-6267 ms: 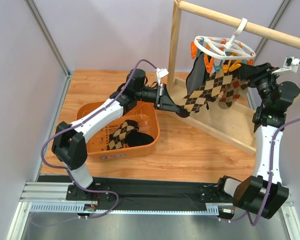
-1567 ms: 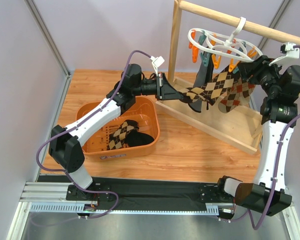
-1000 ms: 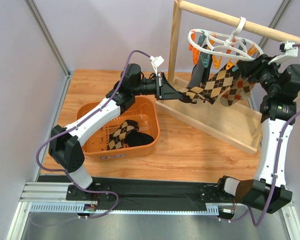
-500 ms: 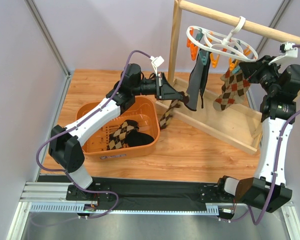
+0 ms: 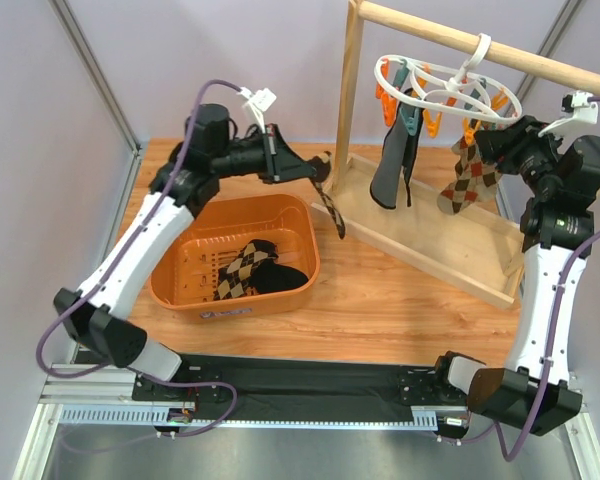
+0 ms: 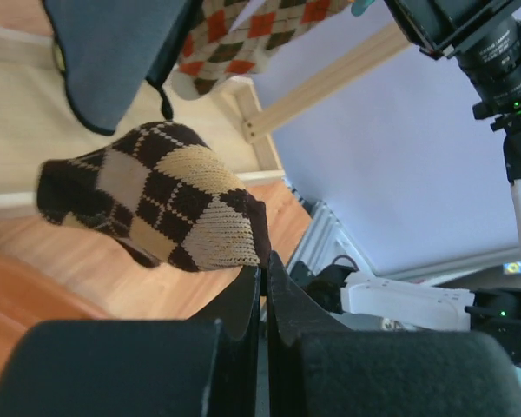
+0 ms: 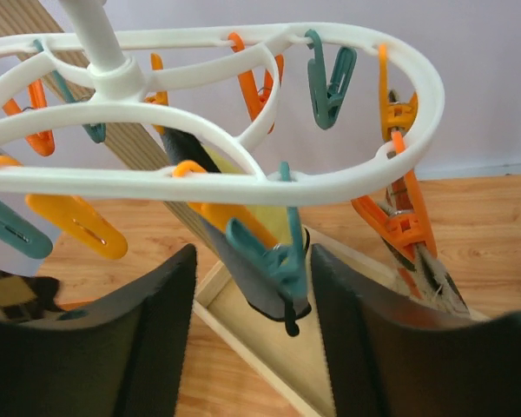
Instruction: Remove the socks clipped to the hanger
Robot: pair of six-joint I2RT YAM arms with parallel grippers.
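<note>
As left gripper (image 6: 263, 265) pinches it, argyle sock (image 5: 330, 205) hangs vertically

The left arm (image 5: 145, 235) and right arm (image 5: 540, 300) are built from white link shells and black joint housings. A purple cable (image 5: 218, 83) is routed along each. The left gripper (image 6: 263, 263) is moulded black.

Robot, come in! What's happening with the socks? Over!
Left gripper shut on brown argyle sock, free of hanger. Right gripper open at the clips. Black sock and orange argyle sock clipped on. Nothing in the way.
</note>
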